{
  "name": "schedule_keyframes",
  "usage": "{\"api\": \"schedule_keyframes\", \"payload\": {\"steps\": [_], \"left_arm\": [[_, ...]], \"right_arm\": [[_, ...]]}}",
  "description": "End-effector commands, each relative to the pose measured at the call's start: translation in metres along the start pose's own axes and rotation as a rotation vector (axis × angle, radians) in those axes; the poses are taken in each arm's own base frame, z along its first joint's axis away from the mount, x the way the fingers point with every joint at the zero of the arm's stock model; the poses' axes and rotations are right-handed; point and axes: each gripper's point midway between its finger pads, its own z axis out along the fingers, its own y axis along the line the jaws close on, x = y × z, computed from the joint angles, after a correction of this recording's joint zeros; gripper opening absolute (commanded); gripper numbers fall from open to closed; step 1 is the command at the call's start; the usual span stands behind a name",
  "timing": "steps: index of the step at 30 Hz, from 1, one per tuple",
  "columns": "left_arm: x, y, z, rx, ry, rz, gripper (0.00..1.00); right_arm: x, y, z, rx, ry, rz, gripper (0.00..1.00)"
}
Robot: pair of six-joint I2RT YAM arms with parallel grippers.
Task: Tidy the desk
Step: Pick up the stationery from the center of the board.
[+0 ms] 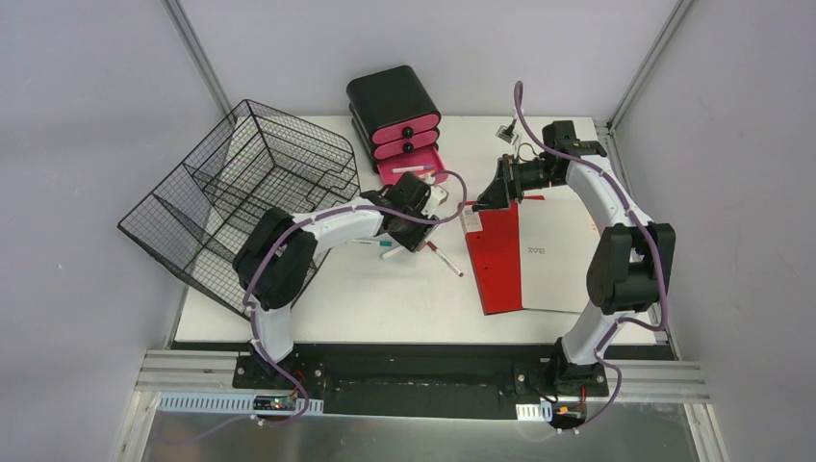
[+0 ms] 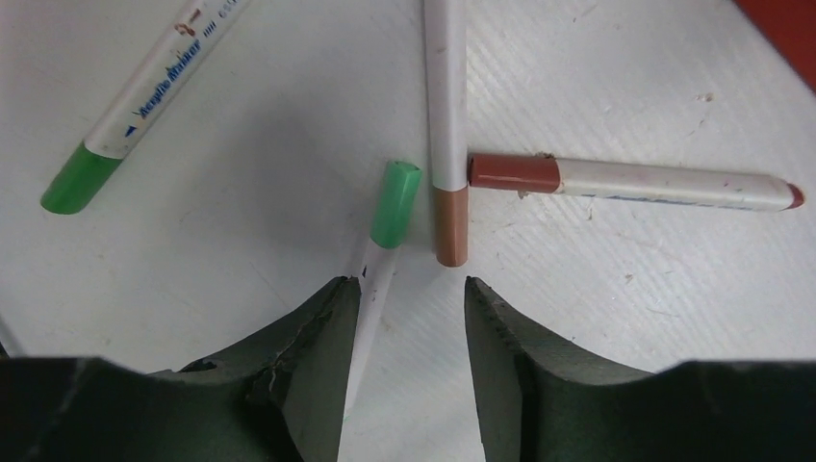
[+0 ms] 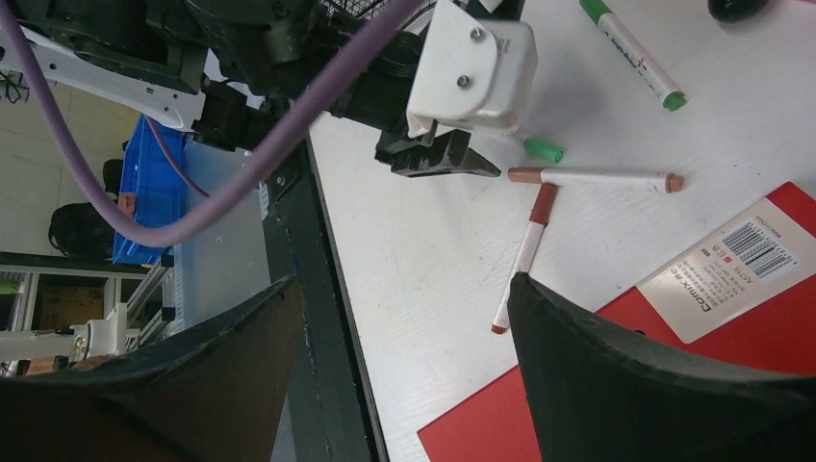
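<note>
The white desk (image 1: 385, 298) carries several markers. My left gripper (image 2: 412, 284) is low over them, open. A green-capped marker (image 2: 393, 207) runs between its jaws, lying against the left finger (image 2: 318, 346) and apart from the right one. Just ahead lie two brown-capped markers, one pointing away (image 2: 447, 125) and one crosswise (image 2: 635, 183). A second green-capped marker (image 2: 135, 106) lies to the left. My right gripper (image 3: 404, 281) is open and holds nothing; it hovers near the top left corner of the red-and-white notebook (image 1: 524, 255).
A black wire basket (image 1: 241, 183) stands tilted at the desk's left side. A black drawer unit with pink fronts (image 1: 395, 111) sits at the back, its lowest drawer pulled out. The desk's metal edge (image 3: 308, 289) runs along the front.
</note>
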Motion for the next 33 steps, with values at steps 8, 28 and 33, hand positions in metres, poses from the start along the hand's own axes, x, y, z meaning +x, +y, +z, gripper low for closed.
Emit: {"api": "schedule_keyframes", "payload": {"steps": [8, 28, 33], "left_arm": [[0.006, 0.012, 0.010, -0.086, 0.066, 0.069, 0.43], [0.005, 0.015, 0.008, -0.150, 0.070, 0.084, 0.00], [-0.010, 0.013, -0.008, -0.158, -0.014, 0.043, 0.00]], "right_arm": [[-0.014, 0.001, -0.003, -0.005, -0.021, -0.067, 0.80], [-0.013, 0.001, -0.003, -0.011, -0.020, -0.063, 0.80], [-0.013, 0.003, -0.003, -0.018, -0.022, -0.063, 0.80]]}}
